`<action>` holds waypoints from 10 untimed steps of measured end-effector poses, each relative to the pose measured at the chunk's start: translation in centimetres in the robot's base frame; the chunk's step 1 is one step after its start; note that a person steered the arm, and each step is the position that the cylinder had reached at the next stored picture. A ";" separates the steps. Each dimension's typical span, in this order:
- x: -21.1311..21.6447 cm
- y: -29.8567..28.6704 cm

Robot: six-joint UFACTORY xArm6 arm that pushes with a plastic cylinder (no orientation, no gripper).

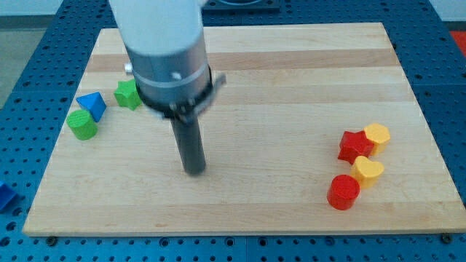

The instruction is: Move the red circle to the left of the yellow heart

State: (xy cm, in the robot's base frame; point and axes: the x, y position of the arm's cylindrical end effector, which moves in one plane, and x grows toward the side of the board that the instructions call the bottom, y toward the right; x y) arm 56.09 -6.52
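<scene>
The arm ends in a plain dark rod, so there are no jaws to speak of as released or clenched; it has nothing to grasp with and holds nothing. My tip (194,170) rests on the wooden board (291,65) a little toward the view's left of the middle, with bare wood all around it.

The red circle (343,192) sits near the board's bottom right corner. The yellow heart (368,171) is just beside it, up and to the view's right, the two apparently touching or nearly so. Above them a red star-like block (355,145) and a yellow block (377,135) press together near the right edge.

What matters here is direction: the red circle lies well apart from my tip, off to the view's right and slightly lower. It is already on the heart's left side but sits lower, so I judge a short nudge toward the view's top would put it squarely level, and my tip would need to come round beneath it first.

Near the left edge, a green cylinder (82,124), a blue triangular block (92,105) and a green block (127,94) cluster, out of the way.
</scene>
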 end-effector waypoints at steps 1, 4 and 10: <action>5.8 1.0; 5.7 19.8; -9.2 25.7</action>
State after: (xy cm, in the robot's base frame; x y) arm 46.92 19.18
